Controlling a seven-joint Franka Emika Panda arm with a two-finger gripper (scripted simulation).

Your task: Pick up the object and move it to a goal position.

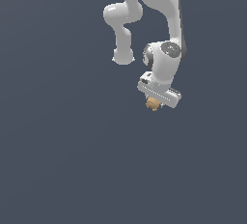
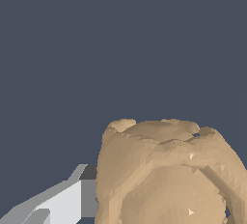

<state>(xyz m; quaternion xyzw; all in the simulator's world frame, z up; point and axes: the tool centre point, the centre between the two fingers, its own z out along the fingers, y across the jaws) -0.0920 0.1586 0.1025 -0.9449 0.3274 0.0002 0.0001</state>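
Wrist view, nearest first: you are looking at the object (image 2: pixel 169 175), a tan-orange rounded lump with a circular ridge, filling the near part of the picture and pressing close against the camera. Beside it, one pale grey finger (image 2: pixel 62 201) is showing at the lump's flank, apparently touching it; the opposite finger is lying outside the picture, so the full grasp is not confirmable from here.

Exterior view, farther off: the gripper (image 1: pixel 155 103) is pointing downward beneath the white arm (image 1: pixel 164 25), and the object (image 1: pixel 153 104) is sitting at the fingertips, just under the hand, toward the exterior view's left end of the hand. The fingers appear to be closing narrowly on the lump, though the contact itself is too small to resolve. No table edge, shadow or goal marker is showing against the flat grey ground (image 1: pixel 58 160), so you cannot tell whether the lump is lifted or resting.

What could go wrong: the lump is rounded and much narrower than the hand, and it seems to be held off-centre. You are therefore risking it rolling or squirting out of the pads during a fast move or sudden stop. With no goal visible, you are also risking misplacement.
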